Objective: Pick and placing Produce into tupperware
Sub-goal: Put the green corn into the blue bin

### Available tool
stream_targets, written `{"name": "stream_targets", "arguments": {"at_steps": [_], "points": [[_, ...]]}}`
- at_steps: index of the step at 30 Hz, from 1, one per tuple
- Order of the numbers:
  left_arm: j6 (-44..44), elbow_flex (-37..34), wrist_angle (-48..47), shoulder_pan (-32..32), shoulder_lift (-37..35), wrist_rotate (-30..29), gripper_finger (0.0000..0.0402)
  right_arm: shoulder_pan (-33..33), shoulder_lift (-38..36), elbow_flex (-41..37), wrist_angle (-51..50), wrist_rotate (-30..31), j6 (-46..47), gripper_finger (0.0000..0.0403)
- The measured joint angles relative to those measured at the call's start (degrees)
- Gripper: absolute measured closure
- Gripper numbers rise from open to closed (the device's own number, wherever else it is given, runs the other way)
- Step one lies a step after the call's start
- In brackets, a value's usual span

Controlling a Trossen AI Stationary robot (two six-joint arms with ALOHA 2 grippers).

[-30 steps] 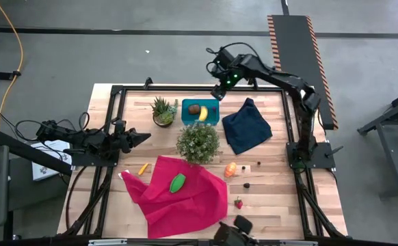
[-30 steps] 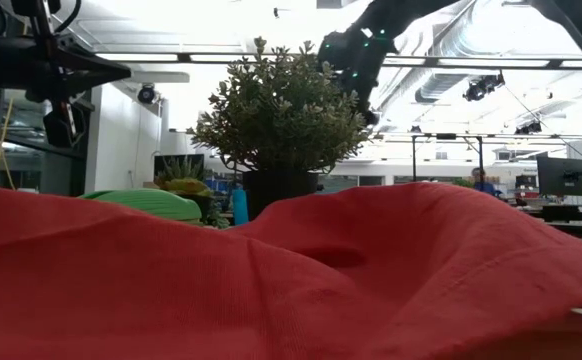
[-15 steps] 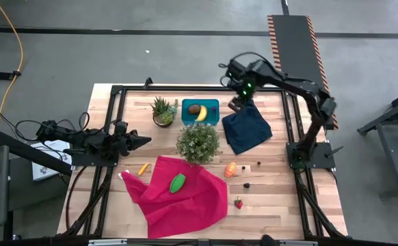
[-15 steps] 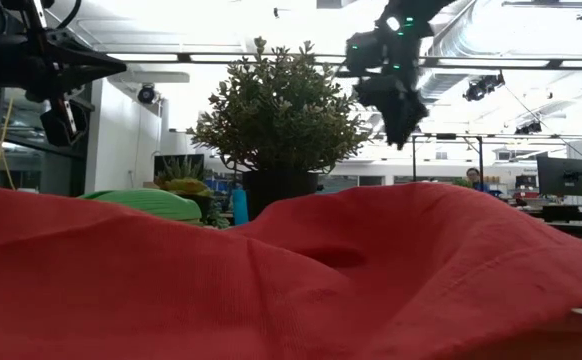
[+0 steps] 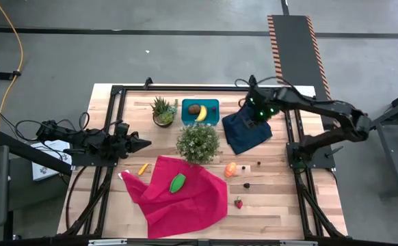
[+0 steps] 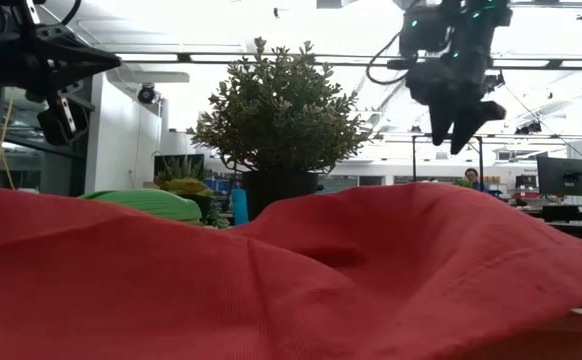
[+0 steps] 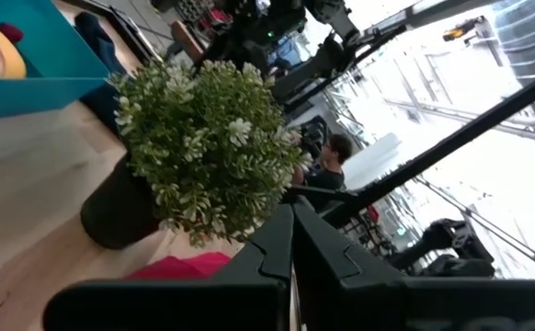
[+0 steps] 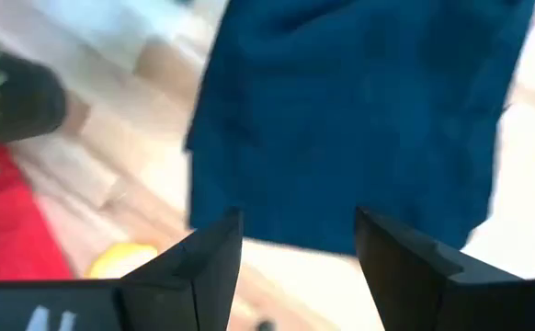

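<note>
We see the right gripper (image 5: 256,121), fingers apart and empty, above the navy cloth (image 5: 247,128); it should descend squarely onto that cloth (left gripper (image 5: 143,143) waits, fingers together).

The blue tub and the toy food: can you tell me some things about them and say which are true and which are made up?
1. The banana lies inside the blue tub. True.
2. The green piece sits on the navy cloth. False: it lies on the red cloth.
3. The right end effector hangs open over the navy cloth, holding nothing. True.
4. The strawberry is in the tub. False: it lies on the bare wood near the red cloth's edge.
5. The left end effector is shut, near the table's left side. True.
6. The bushy plant has tipped over. False: it stands upright.
</note>
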Motion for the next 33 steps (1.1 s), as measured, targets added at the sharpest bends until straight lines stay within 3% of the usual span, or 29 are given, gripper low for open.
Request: {"name": "stream_targets", "arguments": {"at_steps": [8,16,24,33], "points": [[-0.1,0.0,-0.2,0.0,0.0,5.3,0.0398,11.1,-1.8,-3.5,4.1,-0.2,11.2,0.0204],[-1.9,7.5,-4.4,0.0,3.7,13.2,0.0342,18.1,-1.8,-3.5,2.5,2.9,16.8,0.0204],[6.9,23.3,-15.8,0.0,21.6,16.2,0.0347,21.3,-1.8,-3.5,0.9,5.9,20.5,0.0204],[12.2,37.1,-20.8,0.0,44.1,21.8,0.0348,22.6,-1.8,-3.5,-0.4,9.3,20.3,0.0204]]}}
